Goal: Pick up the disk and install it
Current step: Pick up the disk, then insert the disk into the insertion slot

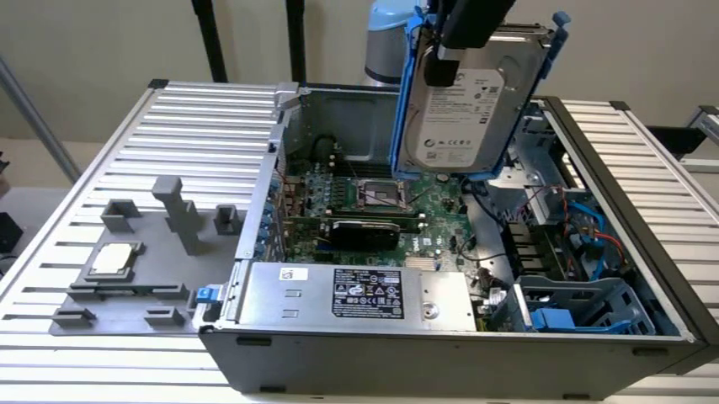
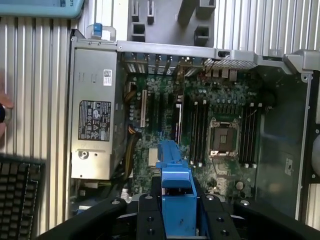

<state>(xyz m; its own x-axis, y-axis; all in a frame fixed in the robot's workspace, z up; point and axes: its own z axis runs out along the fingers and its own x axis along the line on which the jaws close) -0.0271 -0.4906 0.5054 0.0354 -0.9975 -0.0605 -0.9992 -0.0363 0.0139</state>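
- Blue plastic: the carrier frames the disk, which hangs upright in the air above the open computer case. Label faces the exterior camera. Lower edge is over the motherboard, touching nothing below.
- Gripper is clamped on the carrier's edge, dark fingers either side of the blue plastic. The hold sits at one end only. Judged risk: the heavy free end swings, or slides in the smooth plastic, if the arm moves sharply.
- Straight beneath: the motherboard near the card slots. A slip here likely lands a corner on the board, with bent pins or cracked parts.
- Blue drive cage sits in the case's near corner on the exterior view's right, well apart from the disk. Cannot tell which way its slot opens. A tilted or offset entry could jam the carrier rails.
- Red and blue cables lie between disk and cage. A carrier corner could snag or pull one loose.
- Dark case rim is near the disk's side, so a low sideways pass could clip it.
- CPU chip rests on the grey fixture outside the case, well apart. No hazard judged.
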